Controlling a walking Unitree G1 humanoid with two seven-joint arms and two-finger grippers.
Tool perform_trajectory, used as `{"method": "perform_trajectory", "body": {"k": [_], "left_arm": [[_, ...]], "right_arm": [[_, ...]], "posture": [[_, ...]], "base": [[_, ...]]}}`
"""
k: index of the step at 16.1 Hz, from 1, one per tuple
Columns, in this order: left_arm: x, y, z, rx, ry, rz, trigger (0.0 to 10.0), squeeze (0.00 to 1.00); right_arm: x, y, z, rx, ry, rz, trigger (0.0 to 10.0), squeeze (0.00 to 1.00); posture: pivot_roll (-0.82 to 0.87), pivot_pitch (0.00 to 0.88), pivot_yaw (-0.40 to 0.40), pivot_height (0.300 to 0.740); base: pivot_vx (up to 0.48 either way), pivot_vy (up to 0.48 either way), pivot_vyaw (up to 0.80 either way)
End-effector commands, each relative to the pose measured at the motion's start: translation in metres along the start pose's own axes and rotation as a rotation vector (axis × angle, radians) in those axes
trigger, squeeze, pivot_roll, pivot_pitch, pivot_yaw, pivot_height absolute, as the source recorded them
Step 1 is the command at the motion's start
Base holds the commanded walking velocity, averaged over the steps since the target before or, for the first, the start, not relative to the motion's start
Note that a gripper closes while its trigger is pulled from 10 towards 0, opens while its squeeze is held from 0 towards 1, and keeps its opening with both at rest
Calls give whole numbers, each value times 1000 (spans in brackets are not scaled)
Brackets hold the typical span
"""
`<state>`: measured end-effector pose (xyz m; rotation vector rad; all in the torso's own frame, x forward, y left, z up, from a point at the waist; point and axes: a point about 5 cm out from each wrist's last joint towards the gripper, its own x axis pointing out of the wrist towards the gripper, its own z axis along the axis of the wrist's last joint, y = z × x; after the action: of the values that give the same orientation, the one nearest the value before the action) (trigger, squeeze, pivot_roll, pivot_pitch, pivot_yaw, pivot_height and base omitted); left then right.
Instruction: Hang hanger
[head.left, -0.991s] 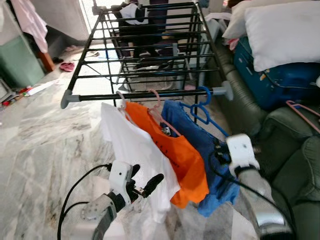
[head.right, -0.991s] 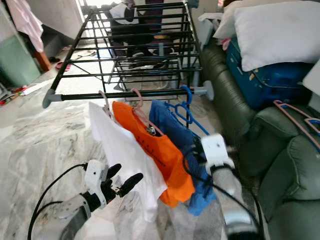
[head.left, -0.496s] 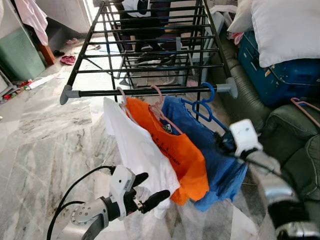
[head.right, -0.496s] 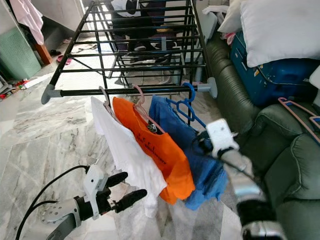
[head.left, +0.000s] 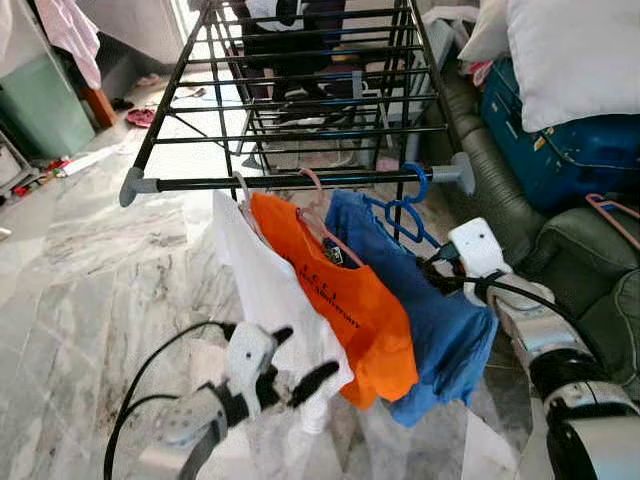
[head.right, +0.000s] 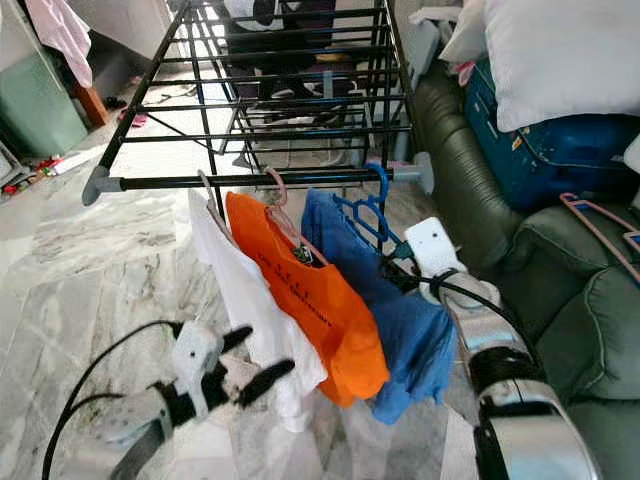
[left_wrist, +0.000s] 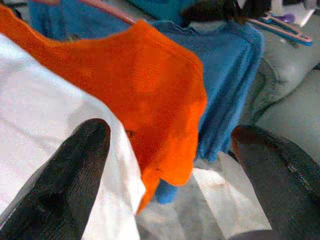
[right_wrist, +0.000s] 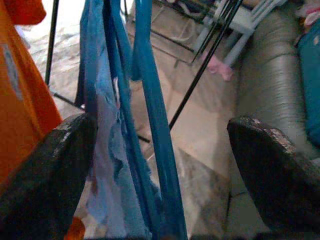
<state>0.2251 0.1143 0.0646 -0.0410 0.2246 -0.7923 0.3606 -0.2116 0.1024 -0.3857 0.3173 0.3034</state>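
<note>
Low in front of the robot, the left gripper was held with its fingers spread, nothing between them, just beside the hem of the white shirt. Beyond it, the right gripper was seen parted wide at the blue hanger, whose strap ran between the fingers untouched (no contact could be made out). Compared with a second ago, the right arm had been moved forward and slightly lowered beside the blue garment, and the hanger's hook was found seated over the front rail of the drying rack, next to the orange shirt on its pink hanger. The hang was judged done, the grip released, and only a clean withdrawal was thought to remain. Farther right, the green sofa carried a spare pink hanger.
</note>
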Motion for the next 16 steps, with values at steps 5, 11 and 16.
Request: {"method": "perform_trajectory", "body": {"k": [5,11,16], "left_arm": [[-1,1,-6,-23,5,33,10000,0],[-2,2,-8,-26,12,17,10000,0],[-1,2,-9,-32,10,17,10000,0]], "right_arm": [[8,1,5,20,26,7,0,0],[16,13,10,70,49,-3,0,0],[17,10,14,92,42,-39,0,0]], "posture": [[-43,58,66,740],[-35,45,69,740],[-36,39,66,740]], "base": [[0,0,0],[0,0,0],[0,0,0]]}}
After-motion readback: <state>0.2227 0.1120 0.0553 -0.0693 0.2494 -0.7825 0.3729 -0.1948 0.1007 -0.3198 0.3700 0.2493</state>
